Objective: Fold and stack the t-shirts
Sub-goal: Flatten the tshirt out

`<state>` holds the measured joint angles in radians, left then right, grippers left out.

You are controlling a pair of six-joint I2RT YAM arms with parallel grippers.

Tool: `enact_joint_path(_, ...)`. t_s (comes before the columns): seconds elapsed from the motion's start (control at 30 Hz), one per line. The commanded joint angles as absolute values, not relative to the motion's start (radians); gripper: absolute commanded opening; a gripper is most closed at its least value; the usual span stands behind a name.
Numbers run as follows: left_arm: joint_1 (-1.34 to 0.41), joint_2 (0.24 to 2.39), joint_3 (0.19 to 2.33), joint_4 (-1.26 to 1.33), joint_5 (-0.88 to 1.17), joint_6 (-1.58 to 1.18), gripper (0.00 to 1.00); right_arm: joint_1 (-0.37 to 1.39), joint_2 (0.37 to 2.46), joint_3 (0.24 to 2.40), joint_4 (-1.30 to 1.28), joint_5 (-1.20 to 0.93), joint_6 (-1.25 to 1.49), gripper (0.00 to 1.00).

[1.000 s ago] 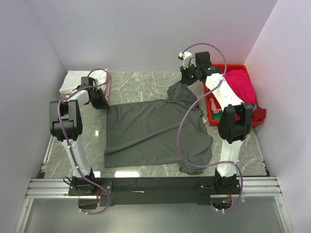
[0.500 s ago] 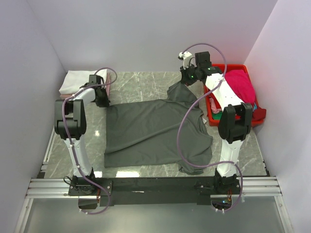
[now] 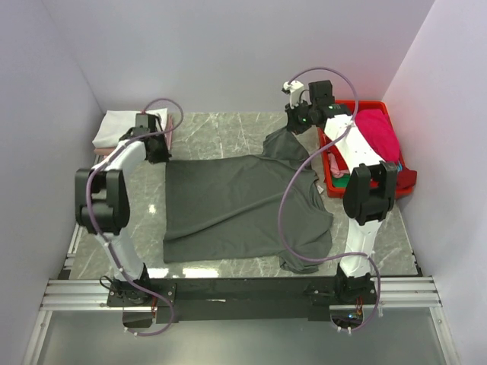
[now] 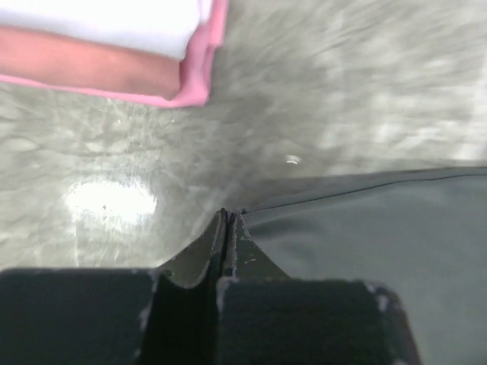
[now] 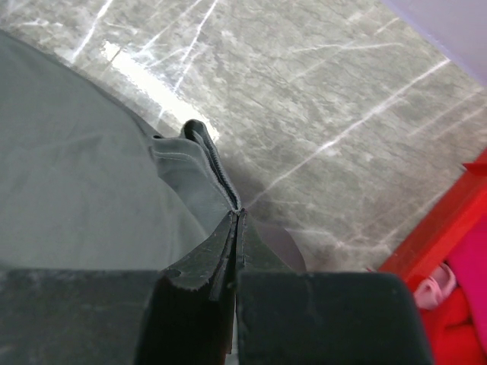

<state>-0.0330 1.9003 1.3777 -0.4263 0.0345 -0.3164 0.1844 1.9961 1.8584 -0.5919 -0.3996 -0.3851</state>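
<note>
Charcoal-grey t-shirt (image 3: pixel 243 205), outspread, mostly flat

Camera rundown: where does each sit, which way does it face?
Top external: above, behind the bases, facing down; left arm, right arm, grey t-shirt, red crate.
Left wrist: facing down over left gripper pinching shirt corner; folded stack beyond.
Right wrist: facing down over right gripper pinching a shirt fold; crate corner.
Shared: the grey t-shirt in all.
</note>
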Motion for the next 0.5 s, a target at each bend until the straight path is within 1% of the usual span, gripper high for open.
enact_joint_path(0.0,-0.037,1.705,1.35,-0.335,0.083,-0.322,0.0,0.17,1.889,1.875,-0.591,-0.39,-0.413,0.0)
enact_joint_path(0.07,-0.037,1.645,1.316,-0.299,0.115,-0.33,0.0,0.172,1.859,1.879,-0.598,-0.394,-0.417,0.0)
enact_joint_path(0.2,-0.037,1.459,1.237,-0.235,0.172,-0.359,0.0,0.172,1.752,1.887,-0.632,-0.407,-0.433,0.0)
enact_joint_path(0.3,-0.037,1.337,1.212,-0.201,0.193,-0.371,0.0,0.172,1.628,1.916,-0.658,-0.4,-0.451,0.0)
enact_joint_path(0.37,-0.037,1.275,1.212,-0.189,0.199,-0.385,0.0,0.17,1.582,1.966,-0.689,-0.402,-0.456,0.0)
enact_joint_path(0.47,-0.037,1.127,1.23,-0.166,0.204,-0.416,0.0,0.173,1.508,2.063,-0.725,-0.406,-0.448,0.0)
